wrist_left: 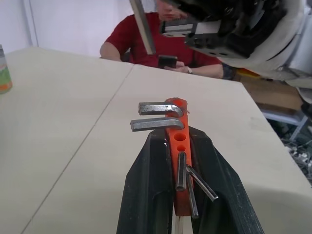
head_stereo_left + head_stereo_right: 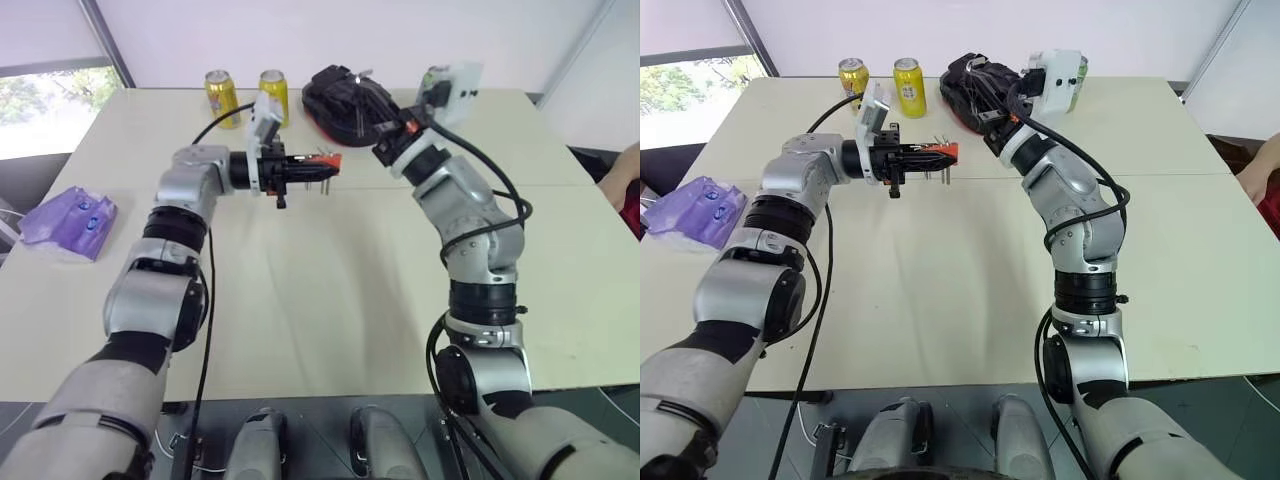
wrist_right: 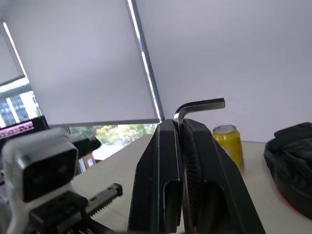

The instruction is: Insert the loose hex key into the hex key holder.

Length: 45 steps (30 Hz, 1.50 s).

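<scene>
above the pale table (image 2: 330, 300), both arms are raised with their tools facing each other.

left gripper (image 2: 318, 166): pressed together on the hex key holder (image 2: 328, 162), lifted off the table and pointing level toward the other arm. in the left wrist view the red-orange block sits edge-on between the two black fingers (image 1: 146, 185), its row of sockets facing up. two bent keys stick out near the far end, a few more lower down, and at least two round holes between them look free. held this way probably so the sockets stay exposed while the fingers brace the block from both sides.

right gripper (image 3: 181, 127): pinching the loose hex key (image 3: 197, 106) by its long leg, with the short bent leg clear above the fingertips. the tool angles upward, near the black bag (image 2: 345, 100) at the back of the table. the left eye view shows the key itself.

judgement: both parts are in hand and off the table; insertion not yet done. key and holder look apart, not touching. next comes turning the key's free end toward an open hole. risks: a thin rod twisting in the pinch, or fouling the keys already seated.

background: two yellow cans (image 2: 222, 95) at the far edge, a purple bag (image 2: 70, 220) at the robot's left, a seated person in a red shirt (image 1: 146, 41) at the right side of the table.
</scene>
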Each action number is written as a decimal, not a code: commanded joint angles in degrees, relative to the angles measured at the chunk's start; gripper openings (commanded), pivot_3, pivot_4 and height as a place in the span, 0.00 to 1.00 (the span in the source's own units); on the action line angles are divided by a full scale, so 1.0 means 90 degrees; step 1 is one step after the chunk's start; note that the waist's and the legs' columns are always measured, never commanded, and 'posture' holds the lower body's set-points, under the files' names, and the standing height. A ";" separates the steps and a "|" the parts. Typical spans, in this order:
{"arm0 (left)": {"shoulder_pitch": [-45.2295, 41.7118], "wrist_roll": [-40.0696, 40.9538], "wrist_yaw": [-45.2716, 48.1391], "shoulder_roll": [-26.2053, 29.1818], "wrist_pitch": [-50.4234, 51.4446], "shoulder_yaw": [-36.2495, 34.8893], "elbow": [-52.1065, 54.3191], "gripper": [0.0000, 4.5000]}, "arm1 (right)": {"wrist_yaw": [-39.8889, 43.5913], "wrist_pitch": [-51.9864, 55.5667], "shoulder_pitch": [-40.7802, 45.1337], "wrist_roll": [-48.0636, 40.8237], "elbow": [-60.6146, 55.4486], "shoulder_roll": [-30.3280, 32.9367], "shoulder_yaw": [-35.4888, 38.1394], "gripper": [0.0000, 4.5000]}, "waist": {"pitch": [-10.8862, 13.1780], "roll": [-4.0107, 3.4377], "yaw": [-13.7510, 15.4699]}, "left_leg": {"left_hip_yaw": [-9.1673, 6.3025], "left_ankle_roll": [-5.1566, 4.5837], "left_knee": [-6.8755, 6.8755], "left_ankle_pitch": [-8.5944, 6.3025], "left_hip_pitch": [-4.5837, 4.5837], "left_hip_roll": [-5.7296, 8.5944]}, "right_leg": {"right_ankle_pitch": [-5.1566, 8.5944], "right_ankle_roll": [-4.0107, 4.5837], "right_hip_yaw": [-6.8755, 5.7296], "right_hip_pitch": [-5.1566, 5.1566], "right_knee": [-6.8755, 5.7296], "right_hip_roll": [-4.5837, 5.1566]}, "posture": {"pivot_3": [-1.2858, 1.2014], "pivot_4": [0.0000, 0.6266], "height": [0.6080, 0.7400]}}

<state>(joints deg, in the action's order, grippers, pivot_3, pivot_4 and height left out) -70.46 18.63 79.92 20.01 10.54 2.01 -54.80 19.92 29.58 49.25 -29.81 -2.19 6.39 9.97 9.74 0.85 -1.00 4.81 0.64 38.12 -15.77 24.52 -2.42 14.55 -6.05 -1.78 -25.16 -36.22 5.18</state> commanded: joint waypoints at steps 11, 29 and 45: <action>-0.0228 -0.0053 -0.0168 -0.0281 -0.0303 -0.0392 -0.0065 0.00 | -0.0319 -0.0048 -0.0220 -0.0240 -0.0526 -0.0181 -0.0185 0.01 | 0.0000 0.0000 0.0002 | -0.0006 0.0018 0.0001 0.0010 0.0010 0.0000 | 0.0000 -0.0001 0.0000 0.0000 0.0001 -0.0003 | 0.52 0.24 1.00; -0.0076 -0.0157 -0.0175 -0.0407 -0.0359 -0.0411 0.0161 0.00 | -0.0374 -0.0090 -0.0313 -0.0240 -0.0424 -0.0201 -0.0280 0.01 | 0.0000 0.0000 0.0001 | -0.0008 0.0023 0.0003 0.0013 0.0009 0.0000 | -0.0001 -0.0001 0.0000 0.0002 -0.0005 -0.0006 | 0.52 0.24 1.00; 0.0107 -0.0375 -0.0168 -0.0363 -0.0497 -0.0353 0.0112 0.00 | -0.0429 -0.0174 -0.0347 -0.0166 -0.0462 -0.0186 -0.0283 0.01 | 0.0000 0.0000 -0.0002 | -0.0009 0.0026 0.0007 0.0015 0.0009 0.0000 | -0.0001 -0.0001 0.0000 0.0002 -0.0013 -0.0007 | 0.52 0.24 1.00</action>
<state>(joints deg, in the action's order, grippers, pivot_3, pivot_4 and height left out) -69.46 15.31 77.56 15.97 6.05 -1.02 -55.56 16.05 29.51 44.83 -31.12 -3.99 4.56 7.17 9.74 0.85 -1.01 4.74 0.88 38.19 -15.63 24.61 -2.42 14.55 -6.06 -1.78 -25.14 -36.34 5.12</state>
